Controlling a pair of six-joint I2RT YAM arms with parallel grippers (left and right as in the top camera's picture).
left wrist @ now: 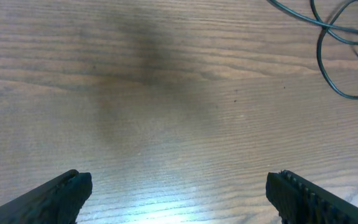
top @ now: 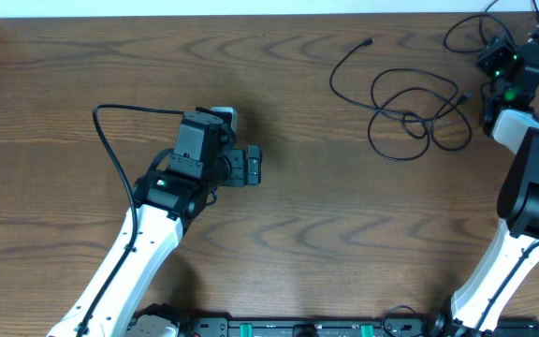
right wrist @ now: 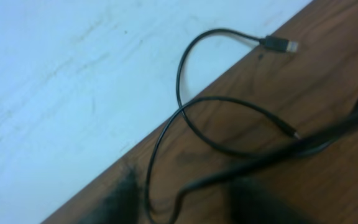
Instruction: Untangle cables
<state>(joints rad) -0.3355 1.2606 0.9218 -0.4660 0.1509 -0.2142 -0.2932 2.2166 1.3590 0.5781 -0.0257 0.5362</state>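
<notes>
Several thin black cables (top: pixel 410 112) lie in loose, overlapping loops on the wooden table at the back right. My right gripper (top: pixel 494 51) hovers over their right end by the far table edge. In the right wrist view its blurred fingers (right wrist: pixel 123 199) stand partly apart around a black cable (right wrist: pixel 197 183) that runs between them untouched. Beyond lie another loop (right wrist: pixel 185 118) and a plug (right wrist: pixel 278 43). My left gripper (top: pixel 255 166) rests wide open over bare wood at centre left, nothing between its fingertips (left wrist: pixel 179 193). A bit of cable (left wrist: pixel 328 68) shows at its view's top right.
The table's far edge (right wrist: pixel 135 149) runs just behind the cables, with a white surface (right wrist: pixel 73 74) beyond it. The left arm's own thick black wire (top: pixel 110 140) arcs to its left. The right arm's white body (top: pixel 531 178) stands at the right edge.
</notes>
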